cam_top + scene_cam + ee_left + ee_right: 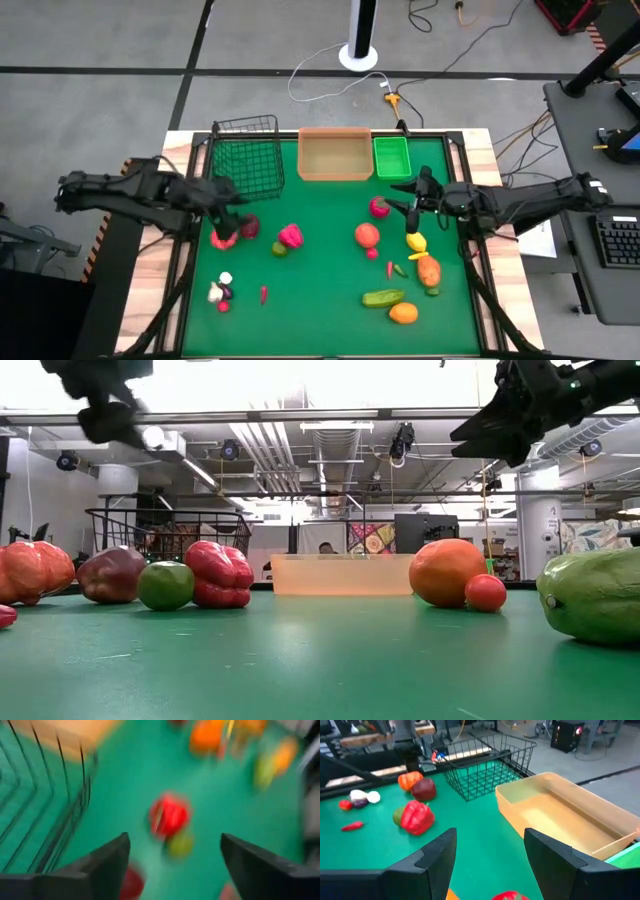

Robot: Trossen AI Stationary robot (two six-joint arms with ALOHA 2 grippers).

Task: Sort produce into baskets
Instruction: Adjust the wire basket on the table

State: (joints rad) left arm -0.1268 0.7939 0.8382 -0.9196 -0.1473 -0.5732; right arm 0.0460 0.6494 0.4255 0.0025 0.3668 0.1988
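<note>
Left of the tan shallow rectangular tray (334, 155) stands the black wire-mesh basket (247, 157); just below it the left gripper (232, 207) hangs, jaws apart, over a dark red round fruit (249, 226). Only the low view shows people in the room behind the tray. The red lumpy pepper (416, 817) lies below the tray. Right of it sits the bright green plastic bin (391, 156), the right gripper (412, 199) below, jaws apart. The green cucumber (383, 298) lies lengthwise across the green worktop (310, 300).

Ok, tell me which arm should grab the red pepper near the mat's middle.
Left, probably. The left gripper hovers open near the wire basket, closer to the red pepper than the right gripper.
</note>
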